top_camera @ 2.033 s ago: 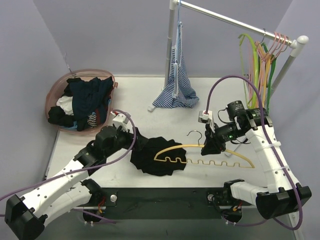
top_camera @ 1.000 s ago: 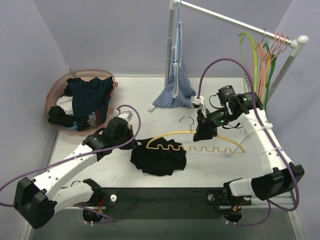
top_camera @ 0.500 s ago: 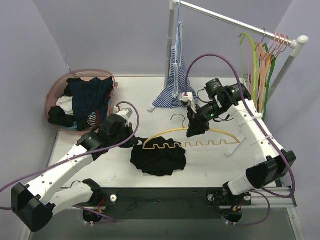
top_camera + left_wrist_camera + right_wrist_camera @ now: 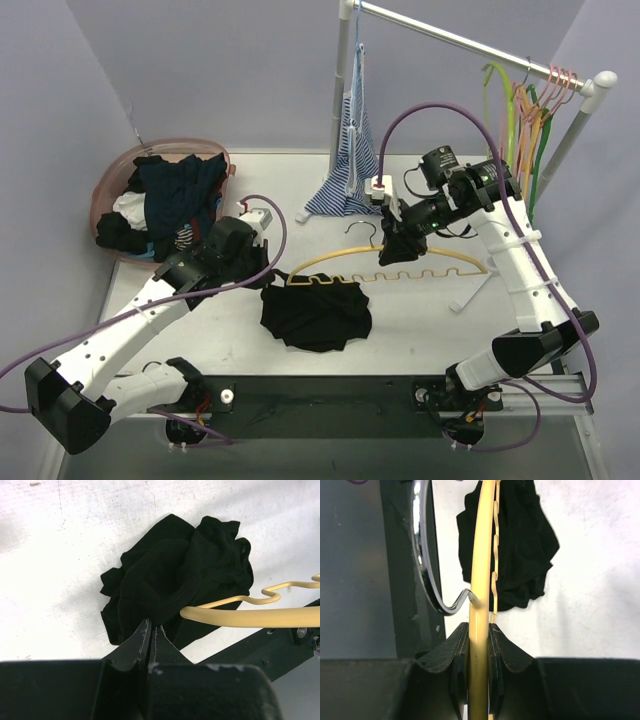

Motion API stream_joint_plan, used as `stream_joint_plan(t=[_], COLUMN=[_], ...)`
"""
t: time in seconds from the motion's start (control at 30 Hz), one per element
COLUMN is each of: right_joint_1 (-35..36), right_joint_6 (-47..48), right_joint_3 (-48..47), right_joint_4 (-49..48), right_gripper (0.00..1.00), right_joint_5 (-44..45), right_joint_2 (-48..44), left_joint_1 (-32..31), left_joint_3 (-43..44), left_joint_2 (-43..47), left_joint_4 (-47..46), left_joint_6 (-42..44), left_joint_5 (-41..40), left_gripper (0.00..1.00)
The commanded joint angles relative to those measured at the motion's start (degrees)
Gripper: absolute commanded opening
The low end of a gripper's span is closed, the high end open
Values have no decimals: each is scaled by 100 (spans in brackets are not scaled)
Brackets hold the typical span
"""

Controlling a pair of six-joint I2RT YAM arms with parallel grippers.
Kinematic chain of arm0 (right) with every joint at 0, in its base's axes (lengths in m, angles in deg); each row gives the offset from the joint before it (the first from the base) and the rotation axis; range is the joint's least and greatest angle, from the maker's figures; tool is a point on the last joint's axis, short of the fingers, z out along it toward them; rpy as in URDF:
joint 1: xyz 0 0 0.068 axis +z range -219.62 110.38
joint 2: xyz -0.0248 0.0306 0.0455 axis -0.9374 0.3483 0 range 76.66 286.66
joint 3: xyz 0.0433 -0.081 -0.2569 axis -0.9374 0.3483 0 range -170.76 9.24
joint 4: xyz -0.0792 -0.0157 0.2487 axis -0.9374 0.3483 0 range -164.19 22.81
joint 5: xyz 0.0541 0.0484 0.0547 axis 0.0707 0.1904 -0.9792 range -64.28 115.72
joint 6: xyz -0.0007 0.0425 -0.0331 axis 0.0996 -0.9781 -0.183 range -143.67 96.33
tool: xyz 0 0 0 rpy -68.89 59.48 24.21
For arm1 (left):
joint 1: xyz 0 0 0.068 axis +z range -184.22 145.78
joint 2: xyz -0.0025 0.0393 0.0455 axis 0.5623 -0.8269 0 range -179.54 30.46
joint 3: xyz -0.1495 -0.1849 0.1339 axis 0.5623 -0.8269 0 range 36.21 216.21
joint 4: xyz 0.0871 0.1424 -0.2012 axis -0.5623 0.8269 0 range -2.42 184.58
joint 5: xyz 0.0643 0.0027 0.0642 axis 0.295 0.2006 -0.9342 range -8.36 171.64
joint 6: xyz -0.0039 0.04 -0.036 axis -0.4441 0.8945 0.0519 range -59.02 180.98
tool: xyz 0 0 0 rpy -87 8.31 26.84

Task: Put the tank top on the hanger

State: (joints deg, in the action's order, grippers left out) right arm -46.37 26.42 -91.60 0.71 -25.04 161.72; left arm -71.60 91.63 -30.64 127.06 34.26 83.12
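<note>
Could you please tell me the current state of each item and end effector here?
tank top: crumpled on table, edge pinched, not yet on hanger
hanger: held at its arch, bare
left end effector: shut on tank top
right end effector: shut on hanger
striped garment: hanging from rail
spare hangers: hanging on rail
basket: heaped with clothes

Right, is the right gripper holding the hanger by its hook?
No: the right gripper is shut on the hanger at its yellow top bar, with the metal hook free beside it.

black tank top [image 4: 175,580], seemingly plain, yellow hanger [image 4: 250,616]
</note>
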Motion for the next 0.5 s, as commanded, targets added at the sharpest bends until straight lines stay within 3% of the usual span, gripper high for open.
stream_joint_plan(t=[0.0,0.47], right_joint_1=[13,83], right_joint_6=[186,142], right_joint_3=[-393,-814], right_joint_4=[412,421], right_gripper=[0,0], right_joint_5=[-180,-346], right_joint_2=[11,635], left_joint_1=[3,-41], left_joint_3=[417,759], left_joint_2=[-51,-60], left_joint_4=[156,147], left_joint_6=[325,405], left_joint_5=[-104,169], left_gripper=[0,0])
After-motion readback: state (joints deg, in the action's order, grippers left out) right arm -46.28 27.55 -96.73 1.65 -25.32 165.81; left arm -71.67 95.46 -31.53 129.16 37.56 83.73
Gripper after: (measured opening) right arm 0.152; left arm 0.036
